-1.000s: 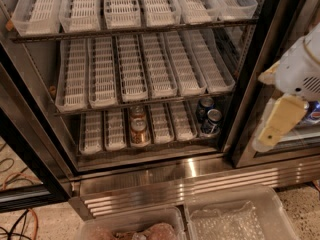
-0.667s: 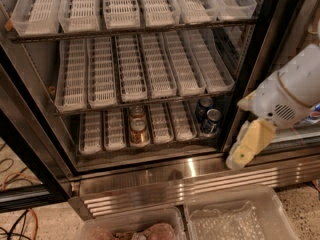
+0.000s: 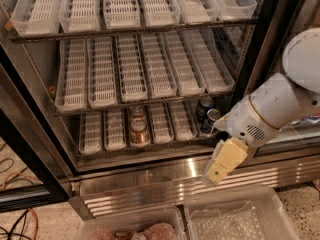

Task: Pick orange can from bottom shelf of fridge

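Approach step. Gripper (image 3: pixel 214 172) low, outside fridge (image 3: pixel 150 181); open. Can (image 3: pixel 139 131) up-left of it; next, reach in.

Two dark blue cans (image 3: pixel 206 105) with silver tops stand together at right, just up and left of the gripper (image 3: pixel 213 176). Below sit clear plastic bins (image 3: pixel 235 224); cables (image 3: pixel 22 219) trail at lower left.

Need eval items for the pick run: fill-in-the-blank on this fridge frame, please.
The small orange-copper metal can stands in the tall black-framed fridge on its ____ shelf. In this view, the dark blue silver-topped cans stand to that can's ____. The robot's beige hand hangs outside the fridge, ____ that shelf, before the ribbed steel base.
Missing: bottom; right; below.
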`<state>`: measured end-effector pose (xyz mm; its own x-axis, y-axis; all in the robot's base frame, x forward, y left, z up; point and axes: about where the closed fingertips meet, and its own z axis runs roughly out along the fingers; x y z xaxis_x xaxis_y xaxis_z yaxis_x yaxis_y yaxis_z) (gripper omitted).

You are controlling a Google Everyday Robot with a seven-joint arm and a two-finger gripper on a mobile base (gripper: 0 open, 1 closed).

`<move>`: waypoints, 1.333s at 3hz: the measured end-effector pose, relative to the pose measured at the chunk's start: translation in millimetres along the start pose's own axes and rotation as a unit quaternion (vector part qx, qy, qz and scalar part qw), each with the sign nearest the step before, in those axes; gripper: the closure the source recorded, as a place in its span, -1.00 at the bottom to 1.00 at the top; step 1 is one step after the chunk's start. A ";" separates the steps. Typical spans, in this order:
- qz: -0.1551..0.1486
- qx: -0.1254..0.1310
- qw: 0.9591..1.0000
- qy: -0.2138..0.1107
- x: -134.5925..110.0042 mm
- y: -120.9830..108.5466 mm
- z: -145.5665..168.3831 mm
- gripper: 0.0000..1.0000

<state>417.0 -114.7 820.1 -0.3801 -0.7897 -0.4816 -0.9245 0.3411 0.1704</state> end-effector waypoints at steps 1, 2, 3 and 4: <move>0.011 -0.006 1.000 0.001 -5.4 -4.4 30.1 -1.00; 0.027 -0.034 0.998 -0.044 -11.0 -7.5 89.1 -1.00; 0.044 -0.054 0.991 -0.115 -27.5 -3.2 142.9 -1.00; 0.048 -0.025 0.989 -0.136 -41.1 -18.8 146.0 -1.00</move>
<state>454.3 -14.1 711.2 -0.4499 -0.5859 -0.6740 -0.8877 0.3764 0.2653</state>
